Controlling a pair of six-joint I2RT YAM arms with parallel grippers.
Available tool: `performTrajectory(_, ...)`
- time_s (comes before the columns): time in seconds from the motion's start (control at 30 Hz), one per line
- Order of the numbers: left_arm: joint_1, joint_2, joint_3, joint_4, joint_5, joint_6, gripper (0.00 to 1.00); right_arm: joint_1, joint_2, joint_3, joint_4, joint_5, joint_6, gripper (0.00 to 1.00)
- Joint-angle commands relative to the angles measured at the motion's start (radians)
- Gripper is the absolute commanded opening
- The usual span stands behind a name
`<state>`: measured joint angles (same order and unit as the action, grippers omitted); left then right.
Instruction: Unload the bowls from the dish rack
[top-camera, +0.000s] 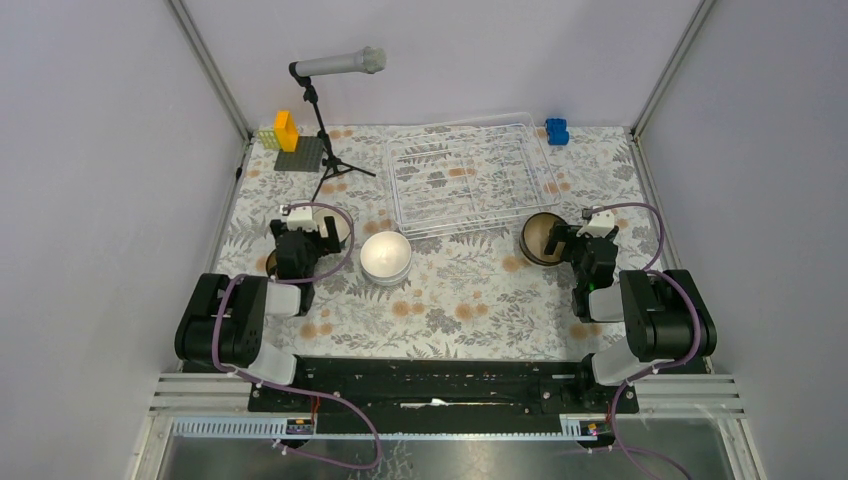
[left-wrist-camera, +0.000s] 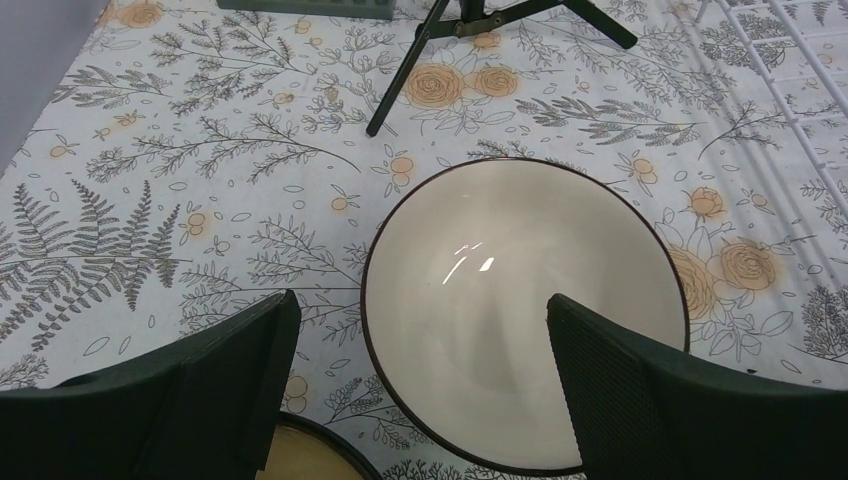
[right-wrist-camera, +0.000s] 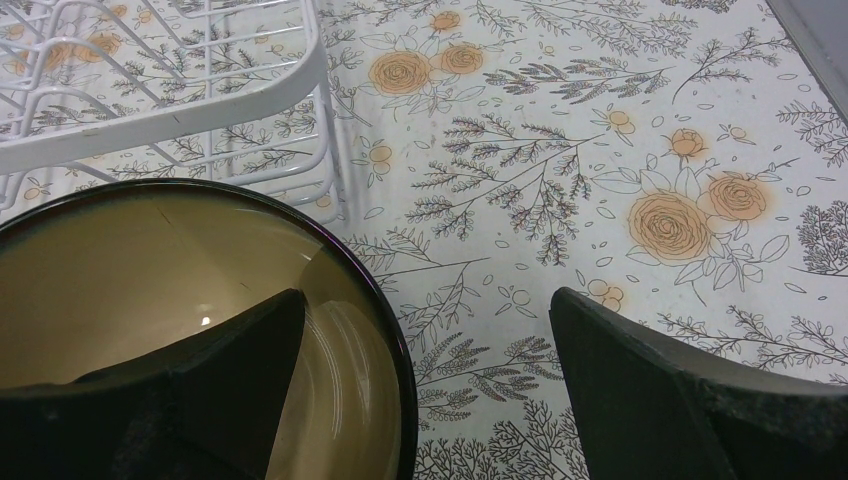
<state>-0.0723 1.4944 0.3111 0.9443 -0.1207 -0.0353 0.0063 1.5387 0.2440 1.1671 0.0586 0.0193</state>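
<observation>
The white wire dish rack (top-camera: 470, 180) stands at the back centre with no bowl showing in it. A white bowl (top-camera: 386, 257) sits on the cloth in front of it. My left gripper (left-wrist-camera: 420, 340) is open astride the near-left rim of a dark-rimmed bowl with a white inside (left-wrist-camera: 520, 300), one finger outside and one over the inside. A tan-lined bowl (left-wrist-camera: 300, 455) peeks in below it. My right gripper (right-wrist-camera: 425, 340) is open astride the rim of a dark brown bowl (right-wrist-camera: 150, 290), left finger inside, right finger over the cloth. The rack's corner (right-wrist-camera: 200, 100) lies just beyond that bowl.
A microphone on a tripod (top-camera: 325, 110) stands at the back left, its legs (left-wrist-camera: 480, 30) just beyond the left bowl. A grey baseplate with yellow blocks (top-camera: 298, 150) is beside it. A blue brick (top-camera: 556, 130) lies at the back right. Walls close in on both sides.
</observation>
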Motion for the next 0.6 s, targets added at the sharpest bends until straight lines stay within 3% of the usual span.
performTrajectory(0.0, 0.005, 0.001, 0.019, 0.075, 0.032, -0.009, 0.99, 0.000, 0.008, 0.021, 0.019, -0.015, -0.015, 1.00)
performTrajectory(0.57, 0.005, 0.001, 0.021, 0.070, 0.029, -0.006, 0.99, 0.000, 0.008, 0.020, 0.019, -0.014, -0.015, 1.00)
